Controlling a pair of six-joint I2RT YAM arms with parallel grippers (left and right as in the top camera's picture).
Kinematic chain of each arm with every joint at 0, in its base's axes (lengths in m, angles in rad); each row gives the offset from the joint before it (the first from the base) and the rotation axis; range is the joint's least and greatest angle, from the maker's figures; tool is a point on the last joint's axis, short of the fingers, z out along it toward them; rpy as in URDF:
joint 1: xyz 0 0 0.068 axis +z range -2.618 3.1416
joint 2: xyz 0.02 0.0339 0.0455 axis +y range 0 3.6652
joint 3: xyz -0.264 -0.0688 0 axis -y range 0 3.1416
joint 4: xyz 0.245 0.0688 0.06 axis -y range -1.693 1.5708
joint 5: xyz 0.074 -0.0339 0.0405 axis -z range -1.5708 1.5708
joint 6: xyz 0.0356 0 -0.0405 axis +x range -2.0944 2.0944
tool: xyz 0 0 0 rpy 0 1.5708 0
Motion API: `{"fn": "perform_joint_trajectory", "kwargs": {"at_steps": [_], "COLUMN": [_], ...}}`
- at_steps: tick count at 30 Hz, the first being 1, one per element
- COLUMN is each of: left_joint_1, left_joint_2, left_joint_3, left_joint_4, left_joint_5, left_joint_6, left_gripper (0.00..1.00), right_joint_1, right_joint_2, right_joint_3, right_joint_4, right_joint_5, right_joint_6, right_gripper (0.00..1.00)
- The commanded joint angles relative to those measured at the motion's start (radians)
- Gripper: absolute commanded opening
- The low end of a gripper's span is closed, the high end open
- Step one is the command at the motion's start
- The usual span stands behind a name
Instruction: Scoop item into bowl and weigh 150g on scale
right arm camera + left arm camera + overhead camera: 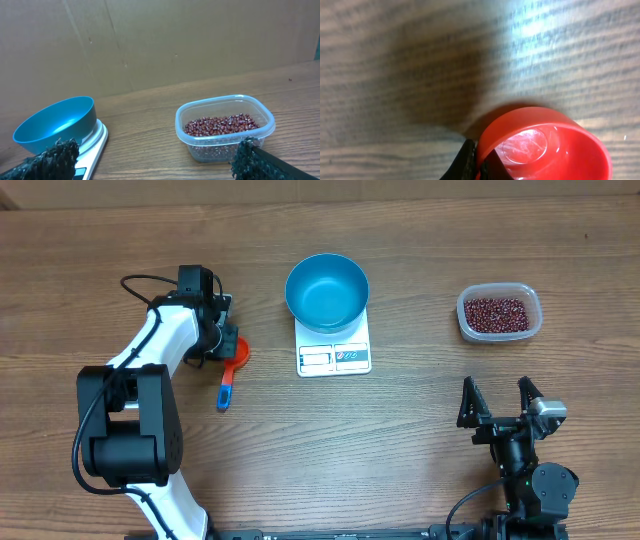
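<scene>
We see the left claw (480, 162) clenched on the rim of the red scoop (231, 373), with a finger on each side of the cup wall. The scoop's blue handle lies on the counter (400, 440) and points toward 6 o'clock. The scoop sits at 9 o'clock from the scale (335, 357), near it but apart. The blue bowl (327, 290) stands on the scale's 12 o'clock half, and the label panels show at the 6 o'clock edge. The beans (494, 313) lie heaped in the clear tub (500, 338), at 3 o'clock from the bowl and well apart. The right claw (494, 395) is released, jaws wide, gripping nothing. It is at 6 o'clock from the tub, and our right wrist view looks at the tub and bowl.
</scene>
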Motion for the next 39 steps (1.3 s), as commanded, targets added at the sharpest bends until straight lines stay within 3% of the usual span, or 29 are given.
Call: {"fn": "perform_joint_trajectory", "kwargs": {"at_steps": [1, 11, 14, 19, 23, 33, 39], "left_joint_1": [0.005, 0.005, 0.005, 0.005, 0.005, 0.005, 0.005], "left_joint_2": [-0.036, -0.191, -0.251, -0.351, -0.409, -0.453, -0.453], "left_joint_3": [0.047, 0.189, 0.215, 0.217, 0.217, 0.217, 0.217], "left_joint_4": [-0.05, -0.237, -0.264, -0.294, -0.334, -0.446, -0.478], "left_joint_5": [0.011, 0.011, 0.012, 0.013, 0.081, 0.147, 0.174], "left_joint_6": [-0.033, -0.135, -0.233, -0.505, -0.664, -0.942, -0.975], "left_gripper": [0.04, 0.04, 0.04, 0.04, 0.04, 0.04, 0.04], "right_joint_1": [0.005, 0.005, 0.005, 0.005, 0.005, 0.005, 0.005], "right_joint_2": [-0.01, -0.01, -0.01, -0.01, -0.01, -0.01, -0.01], "right_joint_3": [-0.011, -0.011, -0.011, -0.011, -0.011, -0.011, -0.011], "right_joint_4": [0.003, 0.003, 0.003, 0.003, 0.003, 0.003, 0.003], "right_joint_5": [0.011, 0.011, 0.011, 0.011, 0.01, 0.011, 0.011], "right_joint_6": [0.004, 0.004, 0.004, 0.004, 0.004, 0.004, 0.004], "right_gripper": [1.0, 1.0, 1.0, 1.0, 1.0, 1.0, 1.0]}}
